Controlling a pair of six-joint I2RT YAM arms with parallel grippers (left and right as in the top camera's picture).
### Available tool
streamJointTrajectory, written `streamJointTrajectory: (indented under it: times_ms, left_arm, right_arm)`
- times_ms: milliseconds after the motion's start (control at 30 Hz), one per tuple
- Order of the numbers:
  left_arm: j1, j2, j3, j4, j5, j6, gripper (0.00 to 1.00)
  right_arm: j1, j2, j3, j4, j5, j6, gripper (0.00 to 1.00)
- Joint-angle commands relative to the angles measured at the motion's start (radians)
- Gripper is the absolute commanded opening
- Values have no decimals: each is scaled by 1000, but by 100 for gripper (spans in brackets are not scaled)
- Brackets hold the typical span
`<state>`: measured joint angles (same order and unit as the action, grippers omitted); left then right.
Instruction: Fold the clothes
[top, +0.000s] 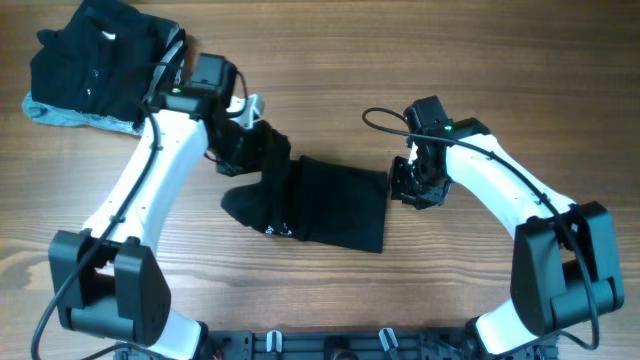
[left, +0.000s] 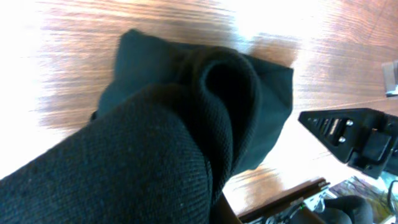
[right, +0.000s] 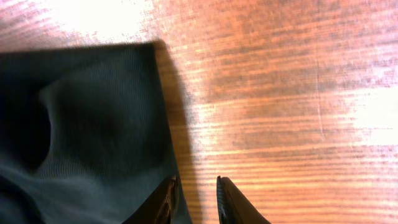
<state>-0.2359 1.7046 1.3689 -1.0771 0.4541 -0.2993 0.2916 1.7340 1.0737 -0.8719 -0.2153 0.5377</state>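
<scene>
Clothes (top: 330, 210) occupied two positions on the wooden tabletop (top: 330, 60). In the overhead view we recorded a folded stack (top: 95, 60) of black garments at 10 o'clock, near the far corner, with a light grey-blue edge (top: 60, 113) showing along its 7 o'clock side. One black shirt (top: 345, 205) lay near the centre, well apart from the stack. Its 3 o'clock portion lay flat and roughly rectangular. Its 9 o'clock portion was bunched and rose off the wood toward the left end effector (top: 245, 140). Small white marks (top: 281, 230) showed on the shirt's 7 o'clock edge.

The left end effector stood at the shirt's 10 o'clock end and had hold of the bunched cloth. In the left wrist view the fabric (left: 186, 112) rolled up close to the lens and hid the fingers, so we could not read the width of the opening. The right arm (left: 354, 134) appeared in that view at 3 o'clock.

The right end effector (top: 410, 185) sat low at the shirt's 3 o'clock edge. In the right wrist view its fingers (right: 233, 202) stood a narrow gap apart with nothing between them. The shirt's straight edge (right: 93, 124) lay just beside the 9 o'clock finger, and bare wood filled the 3 o'clock half of the view.
</scene>
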Motion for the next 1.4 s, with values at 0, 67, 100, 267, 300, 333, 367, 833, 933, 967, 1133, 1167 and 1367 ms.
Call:
streamJointTrajectory:
  times_ms: [0, 67, 100, 267, 300, 333, 367, 833, 933, 967, 1133, 1167, 1367]
  left_arm:
    - [-81, -14, 12, 26, -13, -107, 4]
    - [-116, -14, 12, 43, -12, -131, 4]
    - [-139, -14, 12, 59, -5, -145, 4]
    - [-238, -10, 12, 105, -10, -190, 4]
    - [-254, -7, 10, 105, -10, -202, 4]
    - [-267, -5, 8, 106, -11, -208, 4]
    - [-286, 1, 5, 109, -27, -208, 4]
    - [-476, 117, 4, 278, -68, -346, 37]
    - [-463, 114, 9, 277, -50, -345, 37]
    - [-453, 111, 14, 273, -47, -344, 37]
    - [-338, 60, 93, 180, -29, -268, 38]
    - [-290, 38, 111, 134, -37, -206, 37]
    - [-121, 18, 103, -43, -112, -55, 44]
  right_arm:
    - [2, -23, -71, 39, 32, 16, 26]
    - [2, -23, -113, 76, 32, 14, 26]
    - [2, -23, -132, 89, 32, 13, 26]
    - [2, -23, -159, 101, 32, 14, 26]
    - [2, -23, -159, 101, 32, 14, 26]
    - [2, -23, -159, 101, 32, 14, 25]
    - [2, -23, -159, 101, 32, 14, 25]
    - [2, -23, -159, 101, 32, 13, 26]
    - [2, -23, -159, 101, 32, 12, 26]
    - [2, -23, -159, 101, 32, 11, 26]
    - [2, -23, -153, 69, 32, -16, 30]
    - [2, -26, -140, 48, 19, -46, 30]
    - [2, -173, -66, -27, -165, -205, 43]
